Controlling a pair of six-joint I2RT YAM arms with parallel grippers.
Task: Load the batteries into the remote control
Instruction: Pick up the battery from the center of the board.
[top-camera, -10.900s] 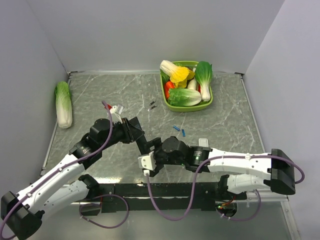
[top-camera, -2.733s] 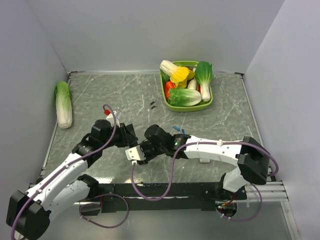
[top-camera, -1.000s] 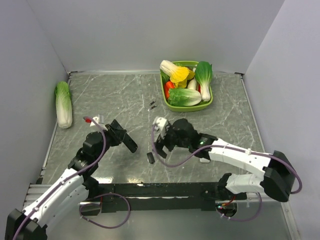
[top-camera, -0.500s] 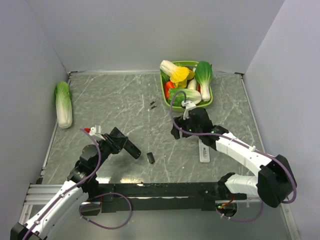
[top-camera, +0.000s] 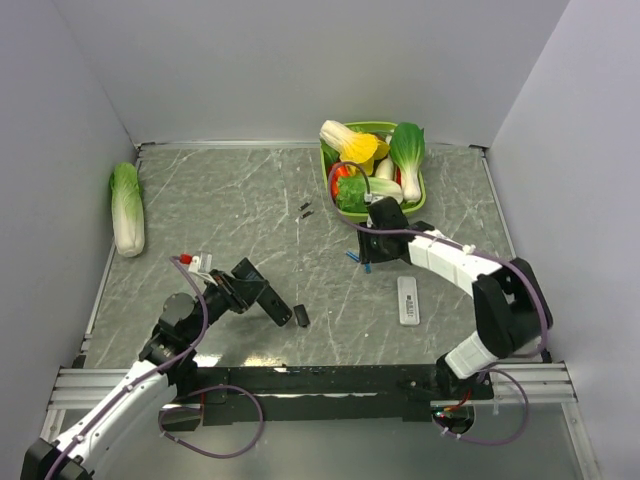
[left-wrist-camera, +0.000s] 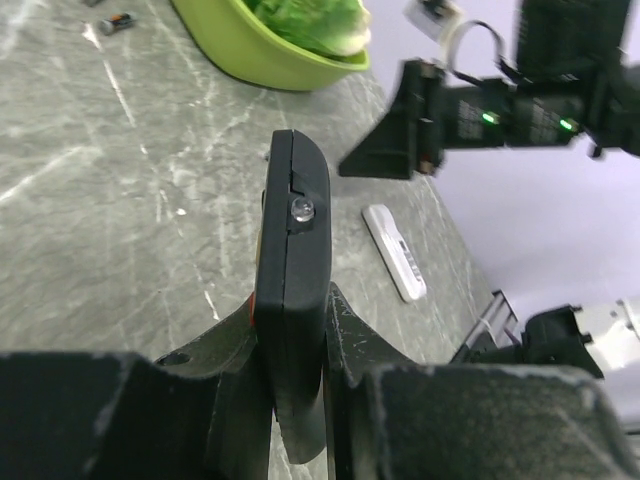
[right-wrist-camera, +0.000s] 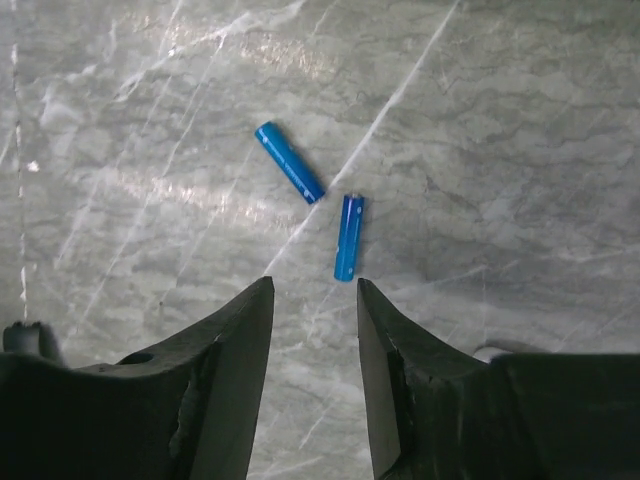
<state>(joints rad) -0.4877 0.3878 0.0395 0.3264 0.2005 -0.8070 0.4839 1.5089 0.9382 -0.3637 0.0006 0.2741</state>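
Blue against the grey stone table (top-camera: 220, 190), both batteries (top-camera: 352, 256) lay loose in the overhead view. They were just beside the right gripper (top-camera: 369, 250) and well apart from the remote control (top-camera: 278, 310), which the left gripper (top-camera: 258, 290) had clamped near the front. A small black piece (top-camera: 301, 315), likely the battery cover, lay just beside the remote control.

From the left wrist, the remote control (left-wrist-camera: 293, 230) stood edge-on, pinched tight between the fingers (left-wrist-camera: 235, 330); I couldn't see its compartment.

From the right wrist, the jaws stood partly apart and empty above the table. One battery (right-wrist-camera: 347, 237) lay just ahead of the tips, the other (right-wrist-camera: 289, 162) beyond it. To my eye nothing was loaded, so both batteries were yet to be picked up and seated.
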